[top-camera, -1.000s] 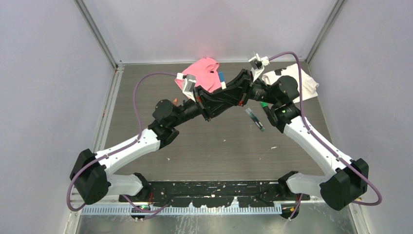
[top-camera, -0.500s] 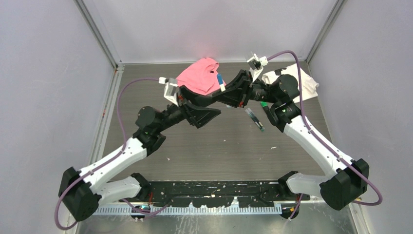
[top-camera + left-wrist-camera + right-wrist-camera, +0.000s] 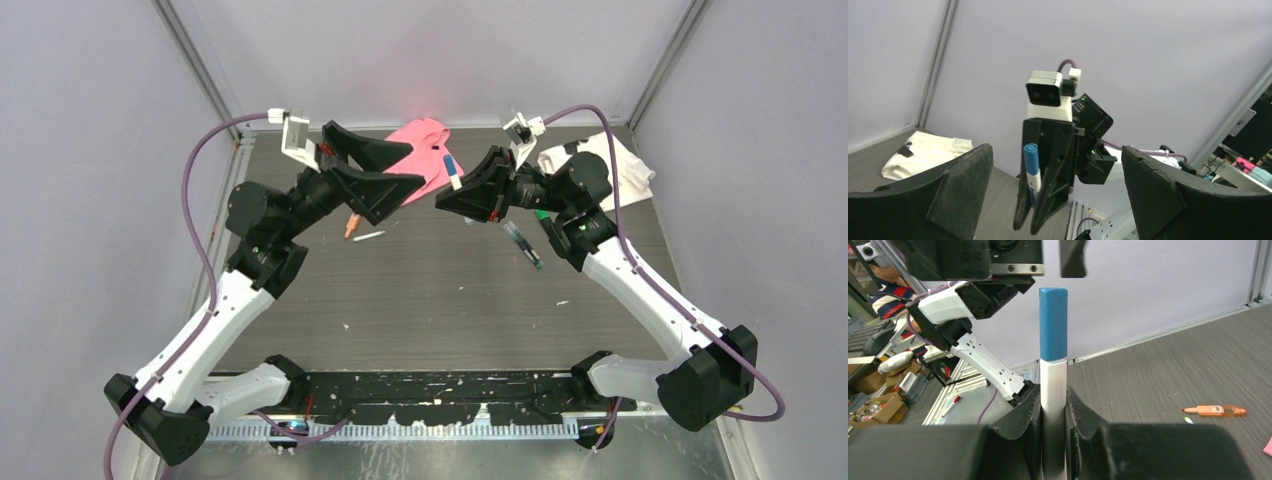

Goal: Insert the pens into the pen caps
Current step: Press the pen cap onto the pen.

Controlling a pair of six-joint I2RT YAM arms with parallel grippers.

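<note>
My right gripper (image 3: 447,192) is shut on a white pen (image 3: 1053,385) that carries a blue pen cap (image 3: 1053,324) on its upper end; the capped pen (image 3: 452,170) sticks up out of the jaws. My left gripper (image 3: 415,166) hangs wide open and empty to the left of it, apart from it. In the left wrist view the capped pen (image 3: 1032,167) shows between my spread fingers (image 3: 955,182). An orange pen (image 3: 352,226) and a slim white pen (image 3: 369,236) lie on the table. A dark pen (image 3: 523,245) lies under the right arm, with a green piece (image 3: 541,213) beside it.
A pink cloth (image 3: 425,150) lies at the back middle and a white cloth (image 3: 622,166) at the back right. Small white specks dot the dark table (image 3: 440,300). Walls and metal rails close in the sides and the back.
My left gripper has opened, let go of the blue-capped pen and swung back to the left, uncovering the orange and white pens. The right gripper has kept its hold and barely moved.
</note>
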